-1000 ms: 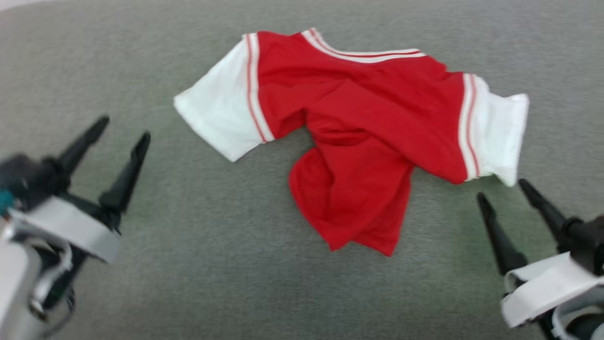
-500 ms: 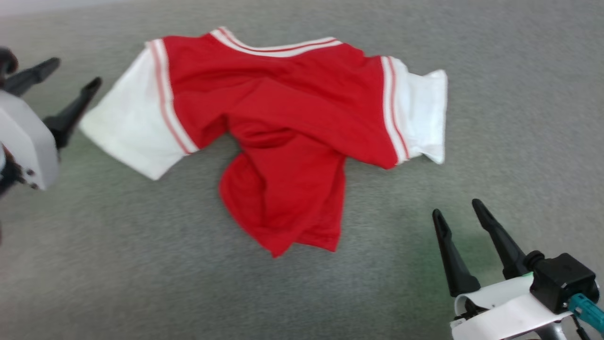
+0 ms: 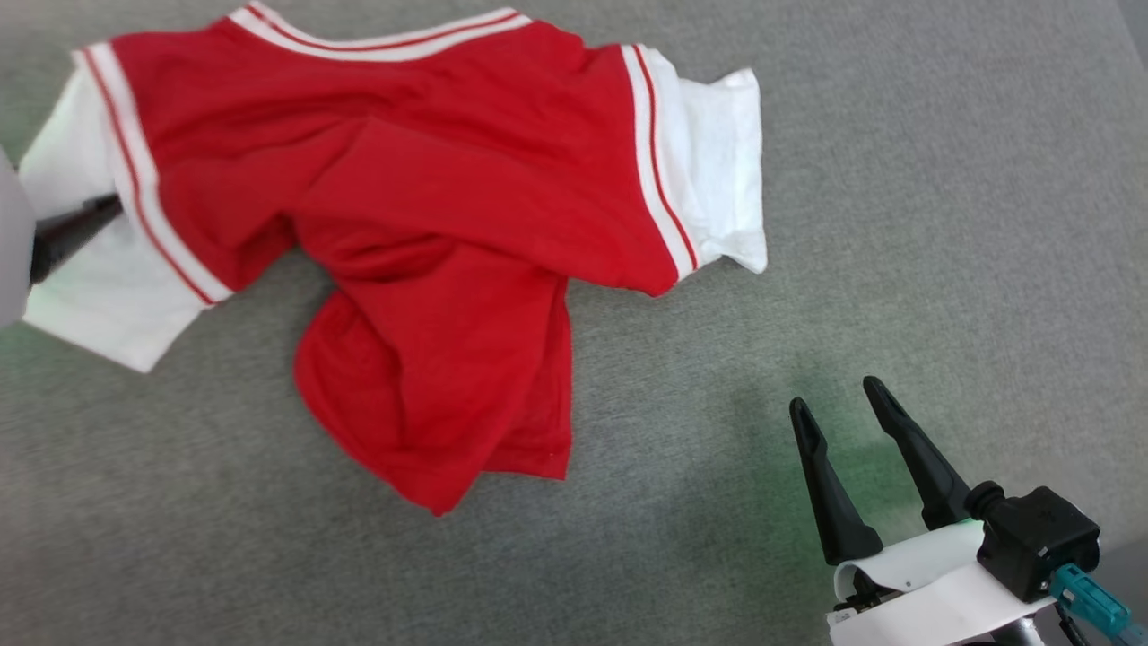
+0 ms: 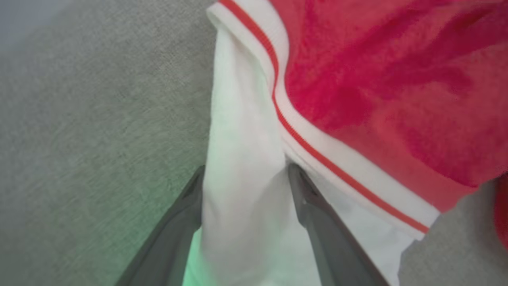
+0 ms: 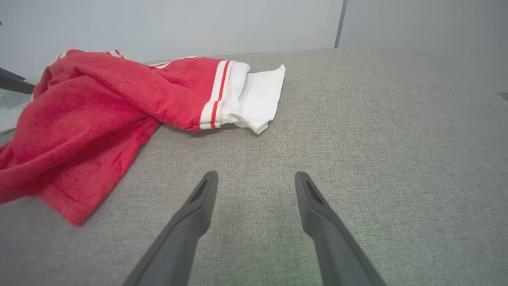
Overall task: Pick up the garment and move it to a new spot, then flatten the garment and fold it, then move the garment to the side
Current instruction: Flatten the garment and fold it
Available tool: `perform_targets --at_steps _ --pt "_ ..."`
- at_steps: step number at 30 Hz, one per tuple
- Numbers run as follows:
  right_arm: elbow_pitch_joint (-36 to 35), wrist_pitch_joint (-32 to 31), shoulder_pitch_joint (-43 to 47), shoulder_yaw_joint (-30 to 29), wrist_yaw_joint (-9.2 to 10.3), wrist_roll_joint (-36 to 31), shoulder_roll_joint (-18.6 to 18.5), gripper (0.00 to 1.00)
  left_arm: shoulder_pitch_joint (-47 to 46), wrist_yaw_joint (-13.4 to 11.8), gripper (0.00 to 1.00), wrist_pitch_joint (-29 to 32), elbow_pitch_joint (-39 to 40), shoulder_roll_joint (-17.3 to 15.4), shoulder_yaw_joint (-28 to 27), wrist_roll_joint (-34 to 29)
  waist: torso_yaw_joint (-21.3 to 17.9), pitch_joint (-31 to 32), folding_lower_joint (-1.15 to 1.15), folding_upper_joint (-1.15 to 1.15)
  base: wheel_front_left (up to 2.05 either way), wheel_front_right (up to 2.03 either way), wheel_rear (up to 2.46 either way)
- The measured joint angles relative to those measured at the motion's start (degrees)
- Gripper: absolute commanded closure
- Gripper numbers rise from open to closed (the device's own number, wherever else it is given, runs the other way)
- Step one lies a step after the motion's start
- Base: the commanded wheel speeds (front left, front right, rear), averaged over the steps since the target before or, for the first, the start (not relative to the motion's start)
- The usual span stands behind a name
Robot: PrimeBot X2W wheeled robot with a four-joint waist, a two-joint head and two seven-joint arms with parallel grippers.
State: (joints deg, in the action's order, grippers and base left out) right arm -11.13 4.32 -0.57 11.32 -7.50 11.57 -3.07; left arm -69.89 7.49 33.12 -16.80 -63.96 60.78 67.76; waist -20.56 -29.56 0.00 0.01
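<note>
The garment point(image 3: 430, 206) lies crumpled on the grey surface, a red shirt with white sleeves and red-and-white striped trim. Its body is bunched toward me. In the left wrist view my left gripper point(image 4: 246, 169) stands open, one finger on each side of a raised fold of the white left sleeve point(image 4: 238, 159). In the head view one dark finger point(image 3: 76, 231) of it lies across that sleeve at the left edge. My right gripper point(image 3: 835, 393) hovers open and empty over bare surface, below and to the right of the right sleeve point(image 3: 717, 170). The right wrist view has the garment point(image 5: 87, 107) ahead on the left of that gripper point(image 5: 256, 173).
The grey fabric surface point(image 3: 897, 224) stretches wide to the right of the garment and in front of it. A pale wall point(image 5: 198, 24) stands behind the surface's far edge in the right wrist view.
The head view has swung, so the garment sits further left in it. My left gripper has gone from the near left up to the left sleeve. The right gripper stands further from the right sleeve.
</note>
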Motion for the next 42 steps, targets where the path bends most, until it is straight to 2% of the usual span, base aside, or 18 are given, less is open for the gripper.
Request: perform_targets --at_steps 4,5,6,7,8,12,15,20,22,25,28,33,36,42 --pt "0.1 0.6 0.0 0.2 0.0 0.1 0.0 0.0 -2.8 0.0 0.0 2.5 -0.3 -1.1 2.3 3.5 -1.2 -1.6 0.0 0.0 0.0 0.0 0.0" --pt "0.1 0.6 -0.1 0.2 0.0 0.1 0.0 0.0 -3.3 0.0 0.24 2.6 -0.4 -1.3 2.9 3.6 -1.4 -1.9 0.0 0.0 0.0 0.0 0.0" --pt "0.0 0.6 -0.1 0.3 0.0 0.1 0.0 0.0 -3.9 0.0 0.53 2.7 -0.5 -1.5 3.5 3.9 -1.6 -2.2 0.0 0.0 0.0 0.0 0.0" --pt "-0.1 0.5 -0.3 0.4 0.0 0.0 0.0 0.0 -4.3 0.0 0.69 2.6 -0.7 -1.6 3.9 4.2 -1.7 -2.4 0.0 0.0 0.0 0.0 0.0" --pt "-0.2 0.4 -0.5 0.6 0.0 -0.2 0.0 0.0 -4.8 0.0 1.0 2.6 -0.9 -1.7 4.4 4.5 -1.8 -2.6 0.0 0.0 0.0 0.0 0.0" --pt "-1.9 -1.6 -3.1 1.4 0.0 -1.7 0.0 0.0 -6.2 0.0 1.0 1.9 -1.6 -1.2 6.1 6.1 -1.5 -2.9 0.0 0.0 0.0 0.0 0.0" --pt "-3.9 -5.4 -7.3 2.2 0.0 -2.9 -2.2 0.0 -7.0 0.0 1.0 1.0 -1.9 -1.0 7.2 7.0 -1.1 -3.1 0.0 0.0 0.0 0.0 0.0" --pt "-2.9 -18.8 -20.1 4.6 0.0 -0.7 -9.4 0.0 -8.7 0.0 1.0 -0.1 -2.0 0.1 8.7 7.5 -0.1 -3.5 0.0 0.0 0.0 0.0 0.0" --pt "-0.4 -24.8 -26.6 6.4 -0.01 2.0 -13.4 0.0 -9.6 0.0 1.0 -0.6 -1.8 0.7 9.3 7.8 0.6 -3.9 0.0 0.0 0.0 0.0 0.0" --pt "4.3 -31.3 -35.9 7.6 -0.01 6.3 -17.4 0.0 -11.0 0.0 1.0 -1.2 -1.3 1.4 9.8 8.0 1.6 -4.7 0.0 0.0 0.0 0.0 0.0" --pt "9.5 -35.3 -44.4 8.7 -0.01 10.2 -20.3 0.0 -12.5 0.1 1.0 -1.7 -0.7 2.1 10.2 8.3 2.8 -5.8 0.0 0.0 0.0 0.0 0.0" --pt "17.4 -38.1 -55.9 14.3 -0.02 14.0 -23.6 0.0 -14.7 0.1 1.0 -2.7 0.1 3.3 10.7 8.9 4.7 -7.8 0.0 0.0 0.0 0.0 0.0" --pt "21.5 -40.5 -59.8 20.3 -0.02 16.8 -25.1 0.0 -15.6 0.2 1.0 -3.4 0.6 3.9 10.8 9.3 5.9 -8.8 0.0 0.0 0.0 0.0 0.0" --pt "24.5 -41.4 -65.8 30.8 0.01 23.3 -27.9 0.0 -16.5 0.4 1.0 -4.4 1.2 4.8 10.8 9.9 7.6 -10.2 0.0 0.0 0.0 0.0 0.0"
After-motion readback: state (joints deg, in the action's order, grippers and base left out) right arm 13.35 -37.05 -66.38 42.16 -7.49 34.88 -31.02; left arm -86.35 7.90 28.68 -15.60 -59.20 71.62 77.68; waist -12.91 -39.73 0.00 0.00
